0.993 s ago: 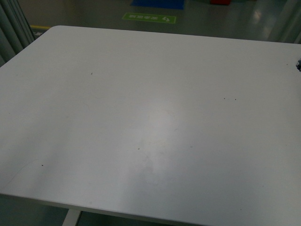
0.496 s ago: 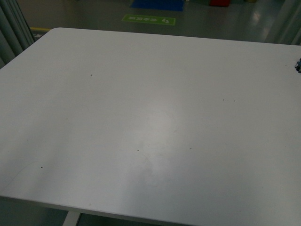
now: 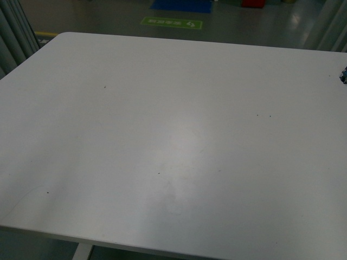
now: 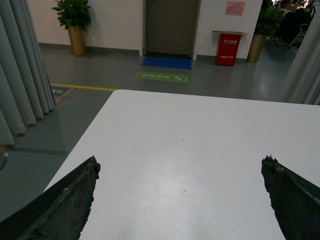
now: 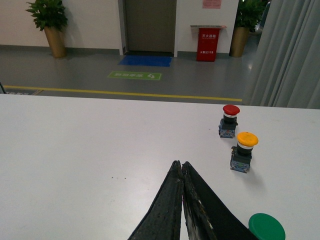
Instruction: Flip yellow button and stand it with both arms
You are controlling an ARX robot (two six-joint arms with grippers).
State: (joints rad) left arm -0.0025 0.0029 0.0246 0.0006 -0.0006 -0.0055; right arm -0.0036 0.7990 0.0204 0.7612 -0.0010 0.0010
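The yellow button (image 5: 245,151) stands upright on the white table (image 5: 75,150) in the right wrist view, orange-yellow cap up, black and blue-grey body below. My right gripper (image 5: 180,165) is shut with nothing between its fingers, some way short of the button and off to one side of it. My left gripper (image 4: 181,161) hangs open over bare tabletop (image 4: 190,150), its two dark fingertips (image 4: 90,167) far apart. The front view shows neither arm, and only a dark speck of a thing (image 3: 344,75) at the table's right edge.
A red-capped button (image 5: 229,120) stands upright just beyond the yellow one. A green cap (image 5: 266,227) lies close beside my right fingers. Grey curtains (image 4: 22,75) hang off the table's left side, and open floor lies past the far edge.
The front view has shifted very slightly, so the table sits a touch lower in the picture. Nothing on the table has moved.
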